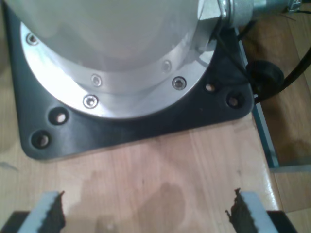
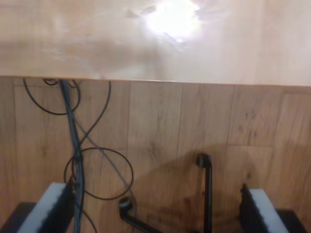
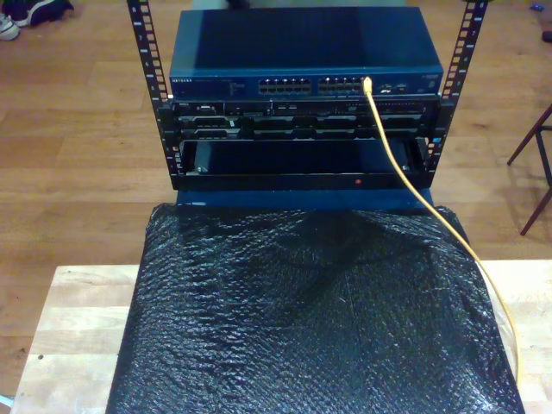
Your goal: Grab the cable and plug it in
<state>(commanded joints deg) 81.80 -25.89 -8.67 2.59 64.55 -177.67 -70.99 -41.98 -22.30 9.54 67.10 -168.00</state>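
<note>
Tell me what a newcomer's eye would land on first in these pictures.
The bright yellow cable stands out: in the exterior view it runs from a port on the blue switch at the top of the rack, down and toward that view's right, across the black bubble wrap covering the table. My first gripper hangs open over bare wood beside a round metal arm base; my second gripper is open above the floor.

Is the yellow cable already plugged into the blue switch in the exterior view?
Yes. The yellow cable runs up from the black mat and its end sits in a port on the blue switch.
</note>
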